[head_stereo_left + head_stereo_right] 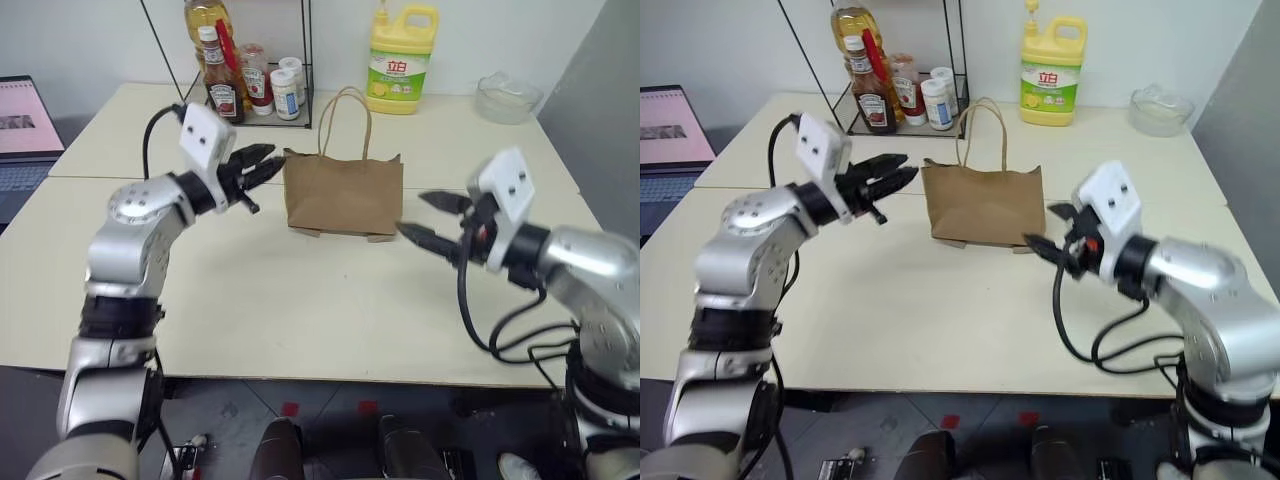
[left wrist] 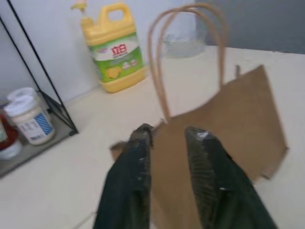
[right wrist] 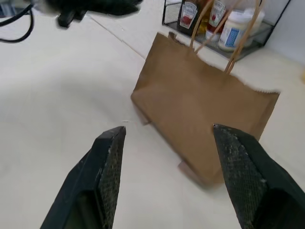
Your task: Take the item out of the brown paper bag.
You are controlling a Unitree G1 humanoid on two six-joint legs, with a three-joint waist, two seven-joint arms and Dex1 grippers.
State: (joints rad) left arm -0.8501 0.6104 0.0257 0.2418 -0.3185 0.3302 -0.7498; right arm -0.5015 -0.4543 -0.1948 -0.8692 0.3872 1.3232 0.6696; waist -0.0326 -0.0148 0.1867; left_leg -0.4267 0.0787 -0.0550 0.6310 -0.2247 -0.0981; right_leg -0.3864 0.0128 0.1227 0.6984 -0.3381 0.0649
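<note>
Two grippers flanked the upright brown paper bag (image 1: pixel 344 193) at mid-frame, the left gripper (image 1: pixel 262 165) with fingers narrowly apart, the right gripper (image 1: pixel 430 220) with fingers wide, neither gripping, so a nudge risked toppling the light bag on the surface (image 1: pixel 300 310).

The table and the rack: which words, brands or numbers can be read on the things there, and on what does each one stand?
"立白": red characters on the white and green label of the yellow detergent jug.
Ketchup bottle in the wire rack: the label is too small to read.
White jars in the rack: print is blurred, not readable.
Brown paper bag: no print.
Laptop screen: text is too small to read.
</note>
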